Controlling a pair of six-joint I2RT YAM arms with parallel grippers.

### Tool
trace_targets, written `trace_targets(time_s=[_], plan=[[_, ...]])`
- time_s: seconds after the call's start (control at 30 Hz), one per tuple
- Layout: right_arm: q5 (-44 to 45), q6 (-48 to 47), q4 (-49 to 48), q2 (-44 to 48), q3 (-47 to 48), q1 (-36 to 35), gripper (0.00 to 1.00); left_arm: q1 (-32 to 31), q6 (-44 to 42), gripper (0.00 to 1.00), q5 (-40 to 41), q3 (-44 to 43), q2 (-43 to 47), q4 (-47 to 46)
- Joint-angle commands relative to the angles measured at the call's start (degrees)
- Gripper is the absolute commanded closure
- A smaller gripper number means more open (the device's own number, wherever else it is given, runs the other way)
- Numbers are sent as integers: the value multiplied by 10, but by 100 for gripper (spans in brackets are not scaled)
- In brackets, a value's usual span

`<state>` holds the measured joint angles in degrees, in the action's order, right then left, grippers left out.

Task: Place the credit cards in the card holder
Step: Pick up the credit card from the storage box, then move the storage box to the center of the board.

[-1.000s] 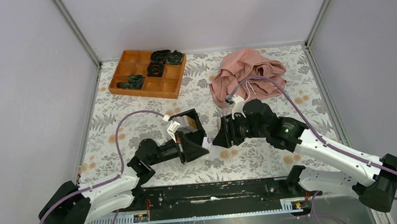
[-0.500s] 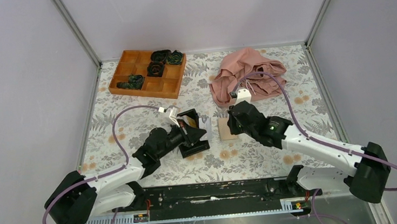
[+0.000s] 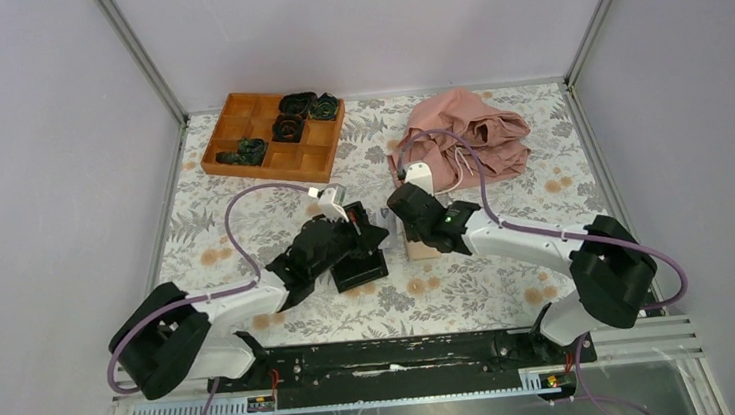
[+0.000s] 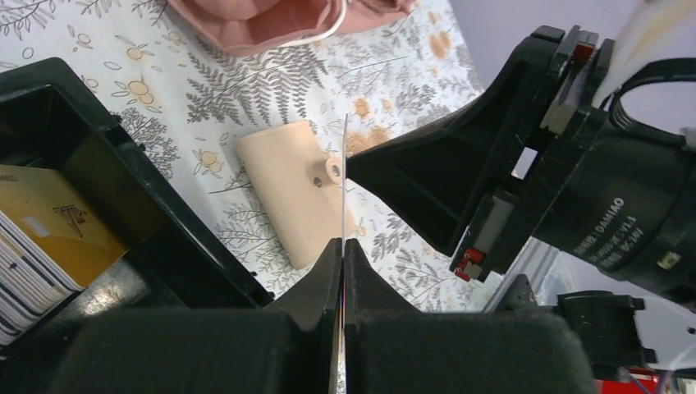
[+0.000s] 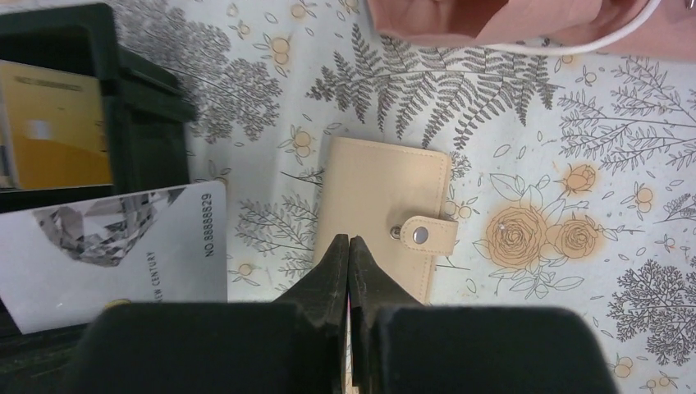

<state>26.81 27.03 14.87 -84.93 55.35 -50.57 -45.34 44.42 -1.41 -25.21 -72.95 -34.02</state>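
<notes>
— Left wrist view first: what is in the black box (image 4: 164, 246)?
— A gold card (image 4: 49, 222) leaning at the front, and behind it a stack of pale cards (image 4: 20, 283) standing on edge. The box sits open on the flowered table (image 3: 491, 287).
— And the left gripper (image 4: 343, 242)?
— Its fingers are pressed onto a white card (image 5: 115, 254), which shows only as a thin edge from that camera. The right wrist view shows its face: a grey faceted pattern and a printed number. The card is held in the air, between the box and the card holder (image 5: 386, 217).
— Is anything in the card holder?
— It lies flat on the table just beside the box, closed, with its snap tab unfastened. What is inside cannot be seen.
— Right gripper (image 5: 349, 240)?
— Fingers pressed together above the near edge of the holder. Whether they touch it, I cannot tell.
— Other containers?
— An orange tray (image 3: 272, 136) near the far left corner, with dark coiled things (image 3: 288, 126) in four of its compartments. A crumpled pink cloth (image 3: 458, 144) lies at the far right, well apart from the tray.
</notes>
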Motion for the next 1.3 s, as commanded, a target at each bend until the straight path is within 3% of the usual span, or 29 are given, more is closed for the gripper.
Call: trace_targets(time_s=[0.0,0.53,1.27], plan=[[43,9,-2,-23,17,3,100,-3,-13,100,27,-34,-44,-8],[31,23,5,-100,14,16,100,-14,13,100,81,-109,-170,36],[41,41,-10,-12,-73,73,100,-46,25,100,89,-141,-226,29]])
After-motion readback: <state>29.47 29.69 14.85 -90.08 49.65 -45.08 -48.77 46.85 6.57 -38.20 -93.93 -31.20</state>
